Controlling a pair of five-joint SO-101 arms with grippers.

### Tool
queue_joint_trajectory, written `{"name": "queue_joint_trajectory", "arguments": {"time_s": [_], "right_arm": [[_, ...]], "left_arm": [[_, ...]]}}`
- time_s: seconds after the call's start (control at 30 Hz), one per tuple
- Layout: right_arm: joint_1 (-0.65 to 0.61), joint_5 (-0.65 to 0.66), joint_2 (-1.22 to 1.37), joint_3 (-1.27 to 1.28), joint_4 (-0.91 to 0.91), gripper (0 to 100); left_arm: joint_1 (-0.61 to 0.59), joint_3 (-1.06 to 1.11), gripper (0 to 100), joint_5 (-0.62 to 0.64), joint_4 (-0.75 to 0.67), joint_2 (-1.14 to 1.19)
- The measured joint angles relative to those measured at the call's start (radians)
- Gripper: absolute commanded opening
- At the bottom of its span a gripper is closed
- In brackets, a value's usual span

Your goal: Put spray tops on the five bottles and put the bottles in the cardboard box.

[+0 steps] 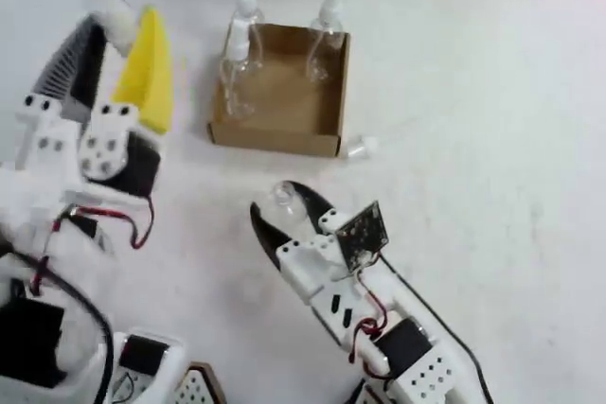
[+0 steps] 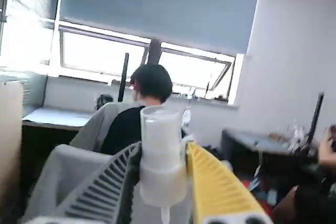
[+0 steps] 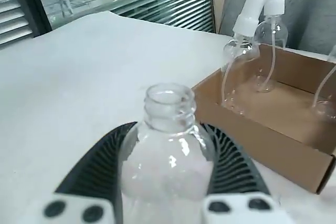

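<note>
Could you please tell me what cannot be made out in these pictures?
Open bottle: base cut off by the right wrist view's edge.
Spray top: tube's end cut off by the left wrist view's edge.
White piece beside the box: too small in the high view to identify.

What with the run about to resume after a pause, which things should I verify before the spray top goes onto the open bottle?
1. Left pincer shut on the spray top: ok.
2. Right pincer shut on the open bottle: ok.
3. Bottle neck bare: ok.
4. Spray top lined up over the neck: not ok, the two arms are well apart in the high view.
5. Top's tube straight: cannot tell.
6. Room in the cardboard box: ok, three capped bottles stand in it.
</note>
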Motion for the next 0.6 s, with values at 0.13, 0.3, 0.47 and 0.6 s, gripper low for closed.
{"name": "queue_joint_trajectory", "arguments": {"time_s": [0.13, 0.3, 0.47, 0.6], "right_arm": [[0.000, 0.000, 0.000, 0.000, 0.000, 1.7], [0.000, 0.000, 0.000, 0.000, 0.002, 1.7], [-0.002, 0.000, 0.000, 0.000, 0.011, 1.7], [0.000, 0.000, 0.000, 0.000, 0.026, 1.7]], "left_arm": [[0.020, -0.097, 2, 0.160, -0.015, 0.094], [0.081, -0.103, 2, 0.193, 0.031, 0.193], [0.221, -0.043, 2, 0.190, 0.066, 0.166], [0.295, 0.078, 2, 0.147, 0.066, 0.127]]}}
